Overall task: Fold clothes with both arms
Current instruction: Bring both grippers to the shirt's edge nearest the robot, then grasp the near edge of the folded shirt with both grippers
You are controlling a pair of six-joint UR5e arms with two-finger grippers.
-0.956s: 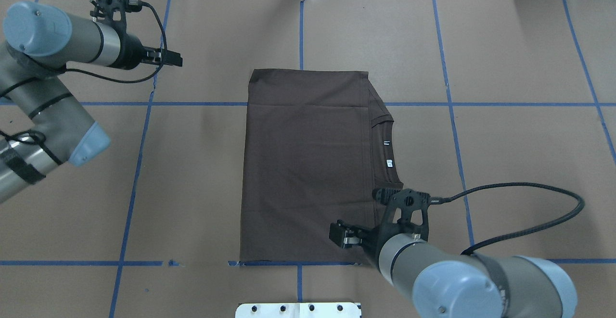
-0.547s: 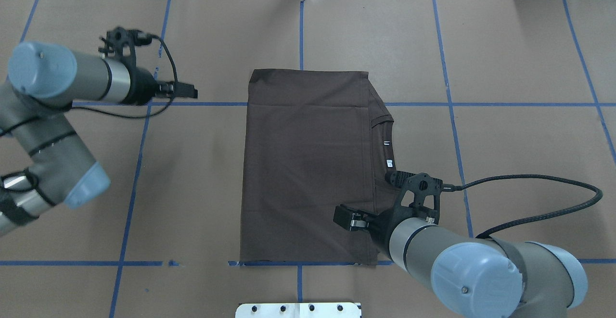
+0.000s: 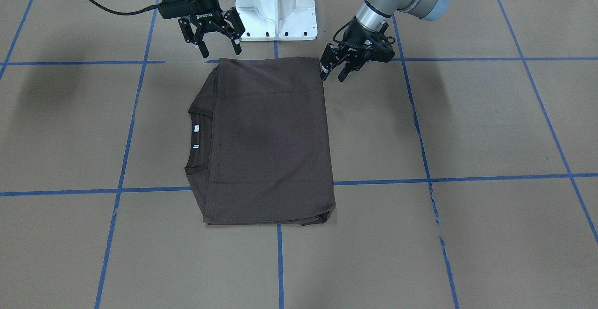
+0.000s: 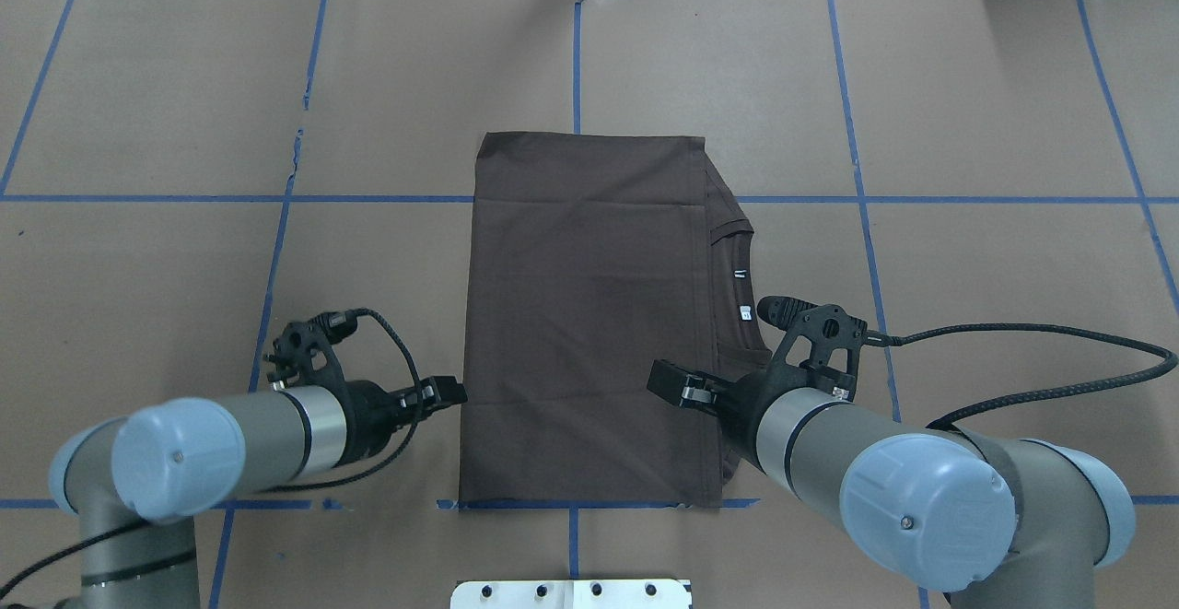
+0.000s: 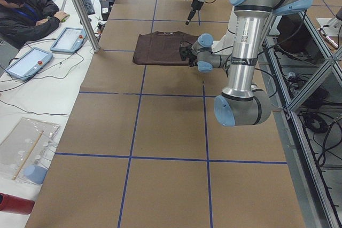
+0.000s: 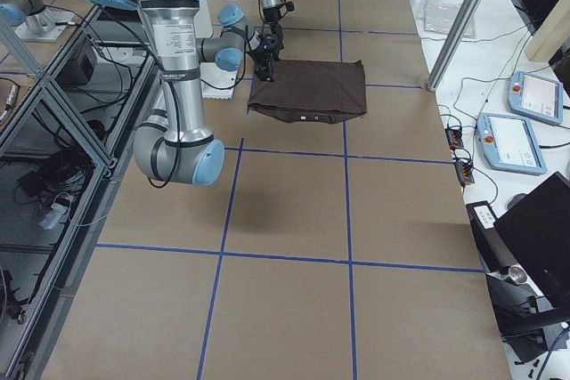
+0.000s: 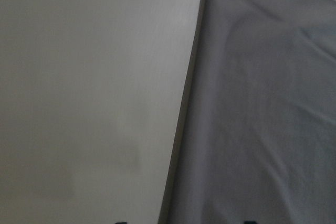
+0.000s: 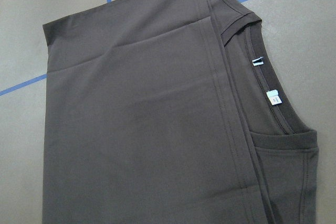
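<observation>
**Near edge, by the white pedestal base (image 3: pixel 275 0).** Both grippers stand at the robot-side end of the dark brown T-shirt (image 4: pixel 589 314). It lies flat as a folded rectangle on the brown table paper (image 4: pixel 967 268). Its ribbed collar (image 4: pixel 737 231) and white neck label (image 4: pixel 747 312) show along its right-hand side.

**Risks, as I judge them from here.**
- The left gripper (image 3: pixel 332 76) sits at the shirt's left edge, close to the near corner. If I close it there, it may catch only the upper layer — the stack would then peel open on the lift — or nip the paper beneath.
- The right gripper (image 3: pixel 222 53) hangs over the near right part, on the thicker collar side. Its bite may differ from the left's, and the fold line would then run askew.
- Uneven lift between the two arms would drag the far end out of square.

**Grippers.**
- Left: jaws parted, nothing held. Its wrist view shows the shirt's edge running between the fingertips, but I cannot tell whether they touch cloth.
- Right: jaws spread wide and empty, apparently clear of the fabric.

**Far end.** The shirt's far edge lies straight, well apart from both grippers.
</observation>
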